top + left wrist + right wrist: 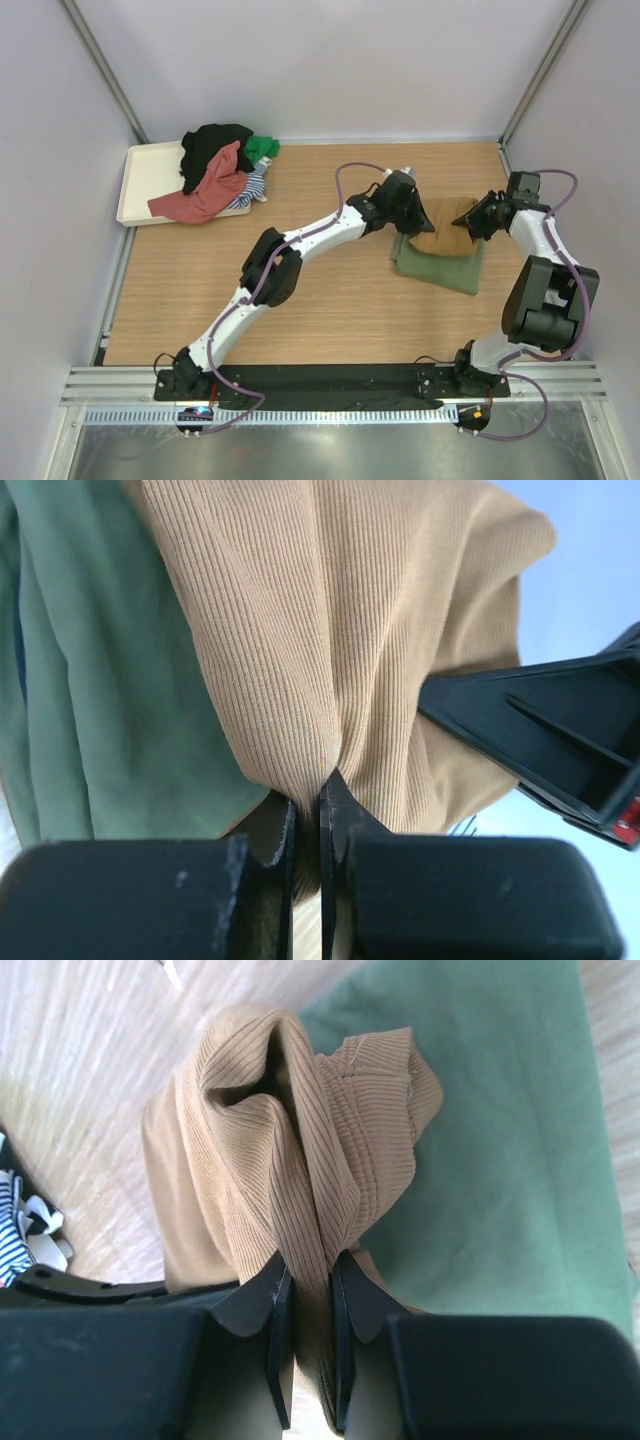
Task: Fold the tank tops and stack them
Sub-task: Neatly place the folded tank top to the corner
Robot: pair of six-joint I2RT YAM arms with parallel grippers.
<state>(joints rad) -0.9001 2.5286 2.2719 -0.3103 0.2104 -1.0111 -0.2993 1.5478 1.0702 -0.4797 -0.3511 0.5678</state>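
- the left gripper (305, 810) has its jaws pressed almost together, pinching a bunched fold of the mustard tank top (330, 630).
- the right gripper (308, 1280) has its jaws narrowly apart and nips a thick ribbed fold of the same mustard tank top between them.
- in the overhead view the two grippers face each other across that top, the left at its 9 o'clock edge and the right at its 3 o'clock edge.
- the mustard tank top sits toward 3 o'clock on the wooden table (330, 300), gathered and raised between the two grips, over the olive green tank top (440, 265).
- the olive green tank top lies flat and folded on the table, showing past the mustard one toward 6 o'clock.
- a cream tray (140, 185) sits at the table's 10 o'clock corner.
- a loose heap of unfolded tops lies across the tray's 3 o'clock side and spills onto the wood: a black top (215, 145) toward 12 o'clock, a red top (205, 192) draped toward 7 o'clock, a bright green cloth (263, 148) at 2 o'clock and a striped cloth (255, 185) at 4 o'clock.
- the heap is well apart from both grippers.
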